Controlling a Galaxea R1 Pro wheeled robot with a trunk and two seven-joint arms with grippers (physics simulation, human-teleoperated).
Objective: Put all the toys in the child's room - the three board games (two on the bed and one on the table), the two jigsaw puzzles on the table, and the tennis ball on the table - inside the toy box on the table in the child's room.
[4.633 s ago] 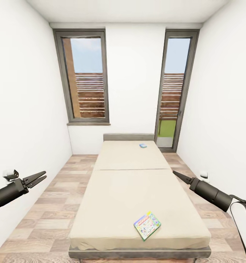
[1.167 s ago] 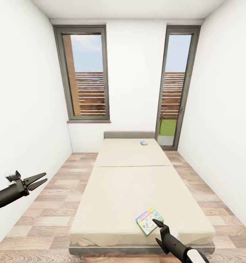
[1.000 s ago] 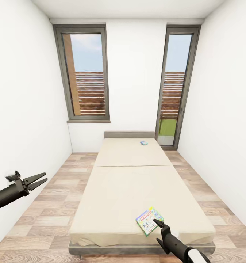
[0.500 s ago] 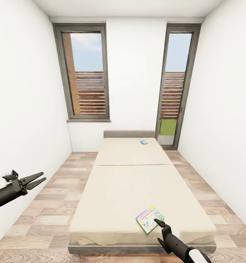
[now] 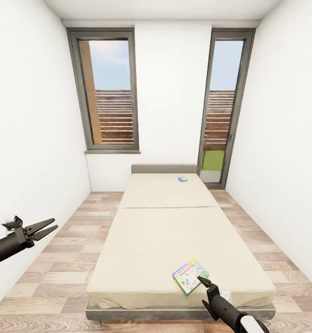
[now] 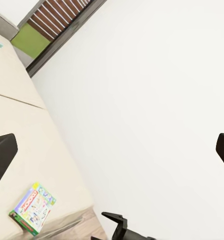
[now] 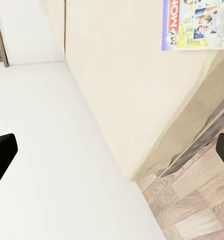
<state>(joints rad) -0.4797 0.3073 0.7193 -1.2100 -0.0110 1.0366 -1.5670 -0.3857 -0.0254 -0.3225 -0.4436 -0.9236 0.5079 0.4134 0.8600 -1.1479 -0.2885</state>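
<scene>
Evidently the step in hand is the pick-up of the first bed game: the green-bordered, colourfully printed flat board game box [image 5: 190,276] is being approached by the right end effector [image 5: 202,280], whose black tip is seen just at the box's near right corner. Whether contact is made cannot be told, and from the head view it cannot be told whether its fingers are apart or together; in the right wrist view the two dark finger edges sit wide apart. The left end effector [image 5: 44,227] is held over the wood-plank floor [image 5: 68,249] at the left, fingers wide apart, gripping nothing.

The box lies flat on the large beige bare mattress of the bed [image 5: 160,231], near its foot and right of centre. It is turned diagonally, its long axis running from near left to far right.

A small blue flat box [image 5: 182,179] lies far off by the headboard.

Next, a grip across one raised edge of the thin box would probably be called for.
</scene>
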